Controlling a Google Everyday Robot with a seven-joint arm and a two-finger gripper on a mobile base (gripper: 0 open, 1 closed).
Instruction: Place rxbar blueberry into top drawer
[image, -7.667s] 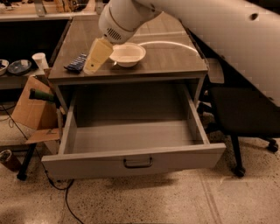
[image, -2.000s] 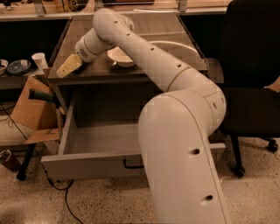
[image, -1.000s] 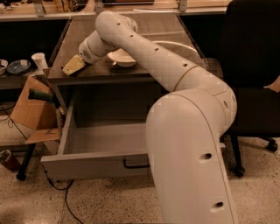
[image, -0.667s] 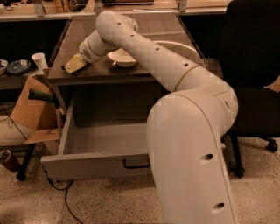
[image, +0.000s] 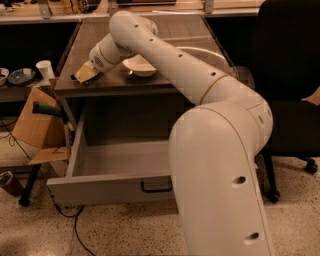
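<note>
The top drawer (image: 100, 186) is pulled wide open below the tabletop. It is grey and bare inside, with a small dark handle (image: 156, 187) on its front panel. My gripper (image: 84, 74) is low over the front left corner of the tabletop (image: 115, 85), left of the white bowl (image: 140, 65). The rxbar blueberry is hidden under the gripper, and only a dark sliver shows at its lower left edge. My arm crosses the middle of the view and covers the drawer's right half.
A cardboard box (image: 35, 125) leans against the table's left leg. A white cup (image: 45, 69) and dishes (image: 20, 76) sit on a low shelf at left. A black chair (image: 292, 75) stands at right. A cable (image: 75, 225) lies on the floor.
Since the oldest frame the arm has swung across the view and the gripper has come down at the table's front left, where the bar lay. Over the last second nothing has visibly moved.
</note>
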